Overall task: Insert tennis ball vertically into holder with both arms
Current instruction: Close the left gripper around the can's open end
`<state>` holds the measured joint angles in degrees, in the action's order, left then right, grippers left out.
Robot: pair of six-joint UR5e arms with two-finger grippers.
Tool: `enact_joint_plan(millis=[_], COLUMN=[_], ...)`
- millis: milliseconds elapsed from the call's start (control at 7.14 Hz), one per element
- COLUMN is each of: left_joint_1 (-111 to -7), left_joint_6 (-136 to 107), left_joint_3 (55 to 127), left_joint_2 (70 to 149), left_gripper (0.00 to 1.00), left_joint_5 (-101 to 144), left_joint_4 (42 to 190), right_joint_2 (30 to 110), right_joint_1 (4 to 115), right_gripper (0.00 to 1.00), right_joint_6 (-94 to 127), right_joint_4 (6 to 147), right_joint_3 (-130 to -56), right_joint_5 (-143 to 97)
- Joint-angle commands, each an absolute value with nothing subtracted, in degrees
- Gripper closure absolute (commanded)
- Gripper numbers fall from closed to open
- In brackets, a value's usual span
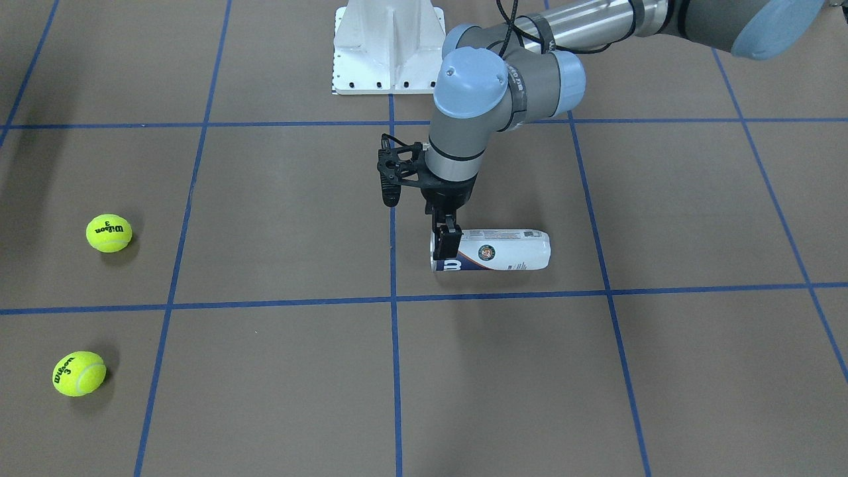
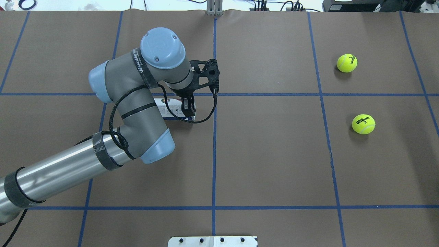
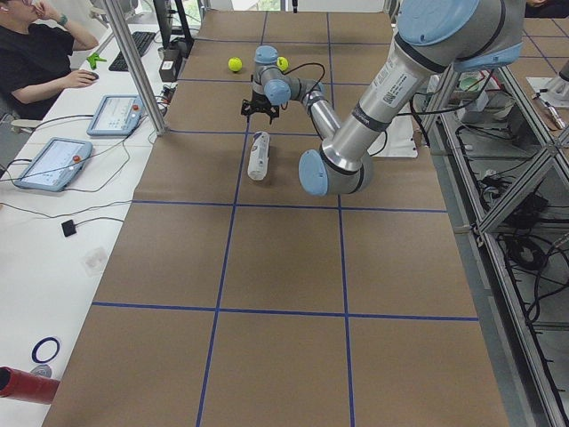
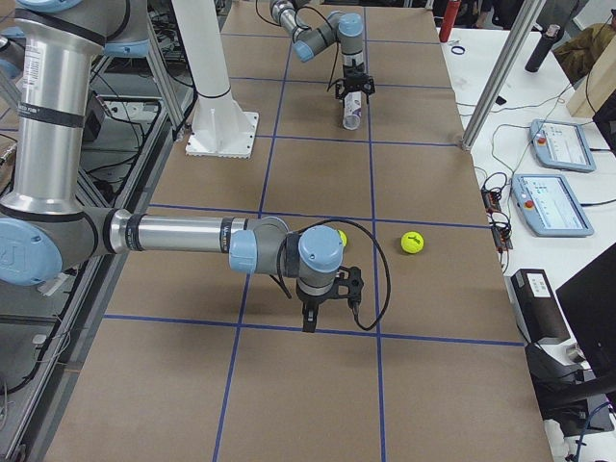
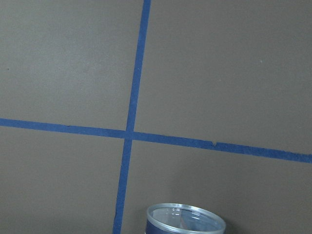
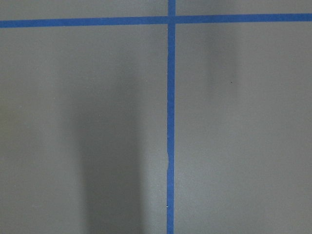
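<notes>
Two tennis balls [image 1: 108,233] logged loose on bench [image 1: 278,218], well apart from holder [image 1: 510,250]. Found holder lying sideways, unfit for vertical loading; left jaws open above open rim, presumably for uprighting. Could not tell state of right jaws, hung near balls.

overhead: holder [image 2: 173,109] mostly hidden under left arm [image 2: 137,113] wrist, only a strip by the jaws showed. left wrist cam: holder cut off by btm edge, just its open end seen. right arm [image 4: 183,234] showed only in r-side view; its jaws too small to judge. one ball [image 4: 340,236] half hidden behind it.
</notes>
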<state>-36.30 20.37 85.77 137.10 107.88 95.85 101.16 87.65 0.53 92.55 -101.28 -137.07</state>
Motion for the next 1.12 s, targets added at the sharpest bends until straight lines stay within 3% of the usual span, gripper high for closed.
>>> enact_joint_plan(millis=[0, 981], left_joint_1=[-36.2, -33.2], left_joint_6=[22.6, 22.4], left_joint_3=[83.7, 82.0], left_joint_2=[138.2, 138.0], left_gripper=[0.01, 0.05], left_joint_5=[104.9, 101.9], left_joint_4=[96.0, 95.9], right_joint_2=[101.2, 101.2], right_joint_1=[87.6, 87.6], right_gripper=[0.0, 0.0], right_joint_6=[0.5, 0.6], right_joint_4=[92.5, 92.5], right_joint_3=[-101.3, -101.0], right_joint_5=[-137.1, -137.1])
